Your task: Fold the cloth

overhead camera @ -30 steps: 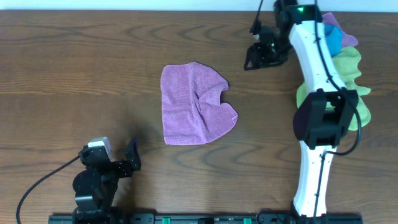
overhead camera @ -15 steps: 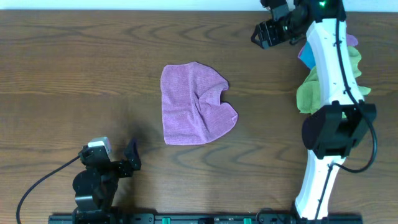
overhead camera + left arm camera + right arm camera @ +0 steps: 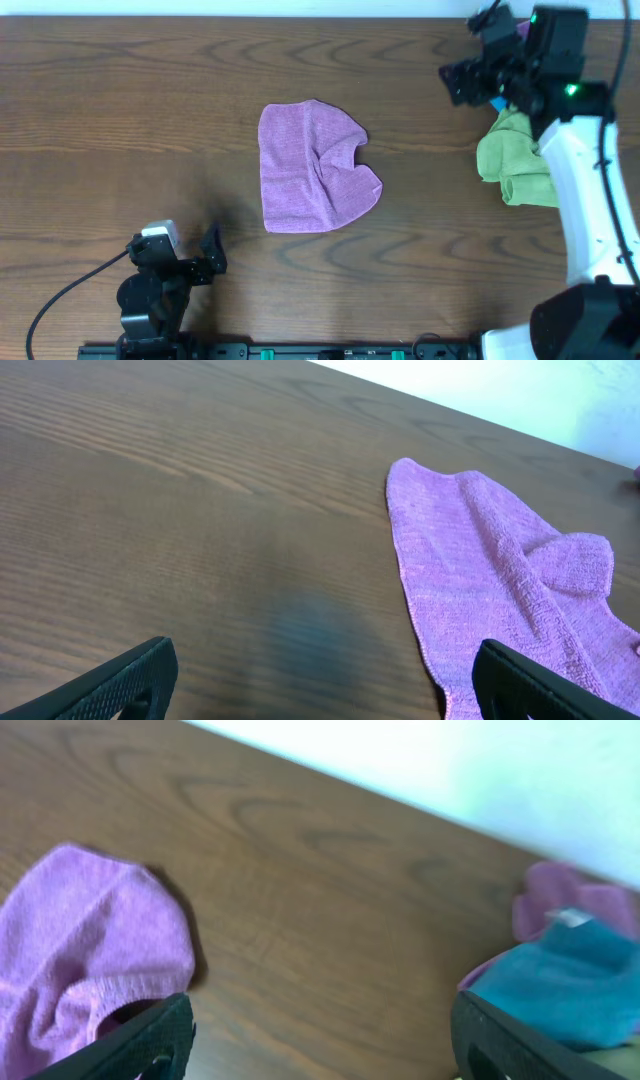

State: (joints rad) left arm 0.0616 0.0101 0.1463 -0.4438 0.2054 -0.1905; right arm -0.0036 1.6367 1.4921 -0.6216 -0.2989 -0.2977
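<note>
The cloth [image 3: 315,168] lies near the middle of the tabletop [image 3: 120,120], flat on the wood, with nothing touching it. It is not a clean square. Its left and far edges run fairly straight. The right side is rumpled, with a flap turned over onto the body and a notch cut into the right edge.

I judge the fold to be barely begun, or done only roughly. 1 loose layer lies doubled on the right, no edges are matched, and creases run through the middle. What is left, as I read it, is to smooth the cloth out and bring 1 half squarely over the other.

Its long axis runs from the near side of the tabletop to the far side, top to bottom in the overhead view. It is only a little longer than it is wide. The straight edge faces the robot's left, and the notched, bunched side points to its right.

The left end effector [image 3: 325,680] sits at the near left, well apart from the cloth. Its fingers are spread wide and hold nothing. The right end effector [image 3: 325,1040] is over the far right, beside a green cloth [image 3: 515,165], a blue cloth [image 3: 560,995] and a purple cloth [image 3: 560,895]. Its fingers are also spread and empty.
</note>
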